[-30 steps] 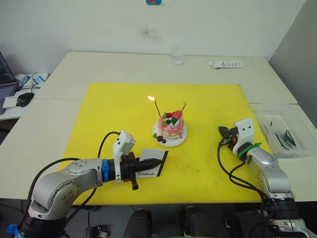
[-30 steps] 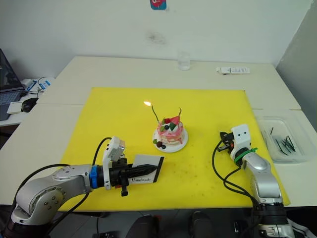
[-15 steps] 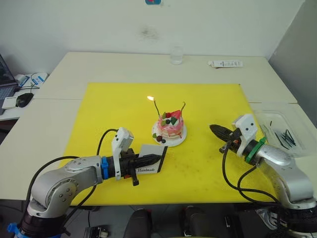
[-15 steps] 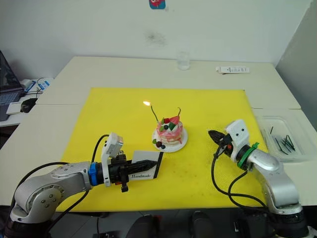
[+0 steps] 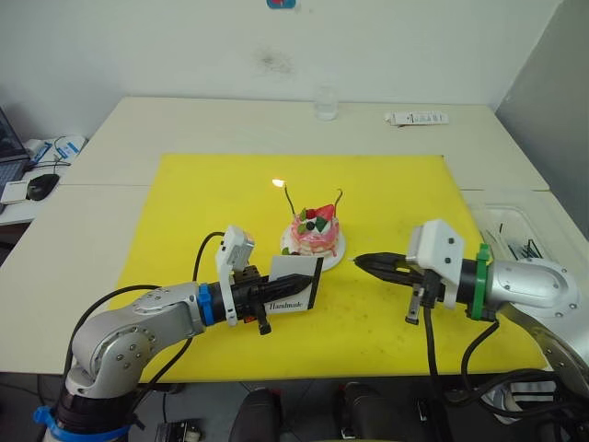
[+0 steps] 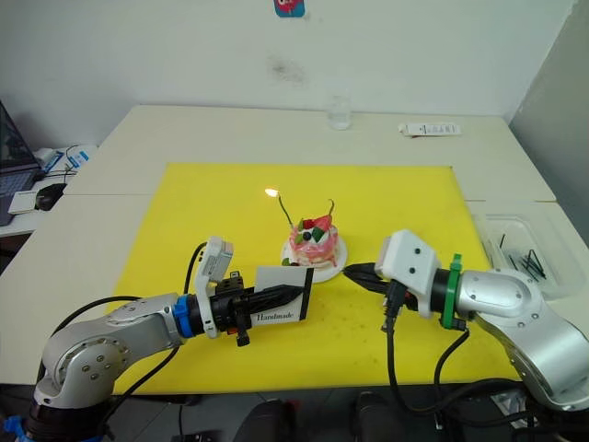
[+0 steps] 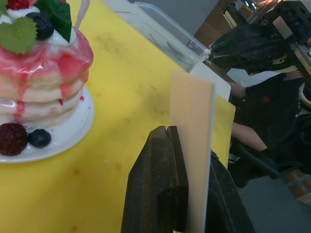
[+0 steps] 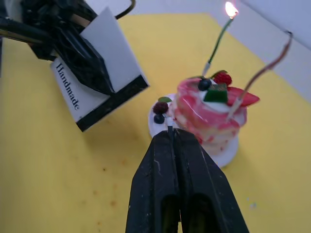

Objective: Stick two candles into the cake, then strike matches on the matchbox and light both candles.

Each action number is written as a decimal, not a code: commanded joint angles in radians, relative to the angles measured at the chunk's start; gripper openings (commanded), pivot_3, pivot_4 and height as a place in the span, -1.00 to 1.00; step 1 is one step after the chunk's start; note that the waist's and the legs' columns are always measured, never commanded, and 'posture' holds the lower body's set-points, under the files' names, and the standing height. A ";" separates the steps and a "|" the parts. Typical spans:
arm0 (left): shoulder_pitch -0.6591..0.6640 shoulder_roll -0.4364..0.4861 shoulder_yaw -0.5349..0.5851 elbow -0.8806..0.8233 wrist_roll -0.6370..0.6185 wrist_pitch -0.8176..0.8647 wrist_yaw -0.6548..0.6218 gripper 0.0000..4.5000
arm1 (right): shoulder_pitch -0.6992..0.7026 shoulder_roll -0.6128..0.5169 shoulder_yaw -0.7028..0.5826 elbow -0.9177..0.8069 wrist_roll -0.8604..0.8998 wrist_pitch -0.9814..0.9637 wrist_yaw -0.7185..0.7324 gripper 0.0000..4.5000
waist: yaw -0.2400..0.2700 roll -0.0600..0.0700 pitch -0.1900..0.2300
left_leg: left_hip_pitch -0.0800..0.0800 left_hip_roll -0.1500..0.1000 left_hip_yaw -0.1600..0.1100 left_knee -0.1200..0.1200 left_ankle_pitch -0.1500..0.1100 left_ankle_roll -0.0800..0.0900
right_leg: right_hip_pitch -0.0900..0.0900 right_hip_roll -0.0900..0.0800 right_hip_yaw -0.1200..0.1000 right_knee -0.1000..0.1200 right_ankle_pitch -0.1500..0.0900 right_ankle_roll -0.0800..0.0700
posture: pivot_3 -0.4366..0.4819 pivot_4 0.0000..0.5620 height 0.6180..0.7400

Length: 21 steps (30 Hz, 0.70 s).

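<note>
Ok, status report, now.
Left gripper shut on matchbox, held upright beside cake. Right gripper shut on match, pointed at matchbox. One candle lit, other candle unlit. Nothing in the way.

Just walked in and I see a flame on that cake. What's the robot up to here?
It is lighting candles on the cake. Both candles stand in it: one candle burns, the other candle is unlit. The left end effector holds the matchbox up beside the cake. The right end effector is shut on a match, its tip close to the matchbox, apparently about to strike.
</note>
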 commanded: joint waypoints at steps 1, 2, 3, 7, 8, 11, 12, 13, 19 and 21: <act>-0.019 -0.022 0.026 -0.004 -0.062 0.007 0.030 -1.00 | -0.050 -0.009 0.093 0.000 -0.057 -0.017 0.014 -0.98 | 0.001 0.000 0.000 | 0.000 0.000 0.000 0.000 0.000 0.000 | 0.000 0.000 0.000 0.000 0.000 0.000 | -0.05 -0.47 1.00; -0.023 -0.028 0.029 0.003 -0.076 0.012 0.038 -1.00 | -0.063 -0.007 0.116 0.007 -0.070 -0.017 0.015 -0.98 | 0.001 0.000 0.000 | 0.000 0.000 0.000 0.000 0.000 0.000 | 0.000 0.000 0.000 0.000 0.000 0.000 | -0.05 -0.47 1.00; -0.027 -0.038 0.039 0.013 -0.109 0.022 0.056 -1.00 | -0.079 -0.005 0.141 0.014 -0.090 -0.023 0.015 -0.98 | 0.001 0.000 0.000 | -0.001 0.000 0.000 0.000 0.000 0.000 | 0.000 0.000 0.000 0.000 0.000 0.000 | -0.05 -0.47 1.00; -0.034 -0.062 0.069 0.047 -0.194 0.039 0.114 -1.00 | -0.119 0.004 0.207 0.043 -0.149 -0.049 0.023 -0.98 | 0.001 0.000 0.000 | -0.002 0.000 0.000 0.000 0.000 0.000 | -0.001 0.000 0.000 -0.001 0.000 0.000 | -0.05 -0.47 1.00; -0.033 -0.062 0.073 0.053 -0.203 0.040 0.121 -1.00 | -0.124 0.009 0.216 0.049 -0.156 -0.051 0.023 -0.98 | 0.001 0.000 0.000 | -0.002 0.000 0.000 0.000 0.000 0.000 | -0.001 0.000 0.000 0.000 0.000 0.000 | -0.05 -0.47 1.00; -0.024 -0.062 0.074 0.064 -0.209 0.033 0.133 -1.00 | -0.138 0.024 0.244 0.067 -0.187 -0.072 0.031 -0.98 | 0.001 0.000 0.000 | -0.002 0.000 -0.001 0.000 0.000 0.000 | -0.001 0.000 -0.001 0.000 0.000 0.000 | -0.05 -0.47 1.00; -0.021 -0.062 0.071 0.066 -0.204 0.029 0.133 -1.00 | -0.143 0.030 0.254 0.076 -0.200 -0.082 0.034 -0.98 | 0.001 0.000 0.000 | -0.001 0.000 0.000 0.000 0.000 0.000 | -0.001 0.000 -0.001 0.000 0.000 0.000 | -0.05 -0.47 1.00; -0.020 -0.062 0.068 0.068 -0.200 0.026 0.133 -1.00 | -0.147 0.035 0.260 0.083 -0.209 -0.089 0.038 -0.98 | 0.001 0.000 0.000 | -0.001 0.000 0.000 0.000 0.000 0.000 | -0.001 0.000 0.000 0.000 0.000 0.000 | -0.05 -0.47 1.00; -0.006 -0.059 0.054 0.057 -0.165 0.008 0.130 -1.00 | -0.167 0.058 0.256 0.098 -0.223 -0.107 0.054 -0.98 | 0.001 0.000 0.000 | -0.001 0.000 0.000 0.000 0.000 0.000 | -0.001 0.000 0.000 0.000 0.000 0.000 | -0.05 -0.47 1.00; -0.003 -0.056 0.051 0.054 -0.145 -0.001 0.125 -1.00 | -0.168 0.058 0.251 0.092 -0.222 -0.102 0.063 -0.98 | 0.001 0.000 0.000 | -0.001 0.000 0.000 0.000 0.000 0.000 | -0.001 0.000 0.000 0.000 0.000 0.000 | -0.05 -0.47 1.00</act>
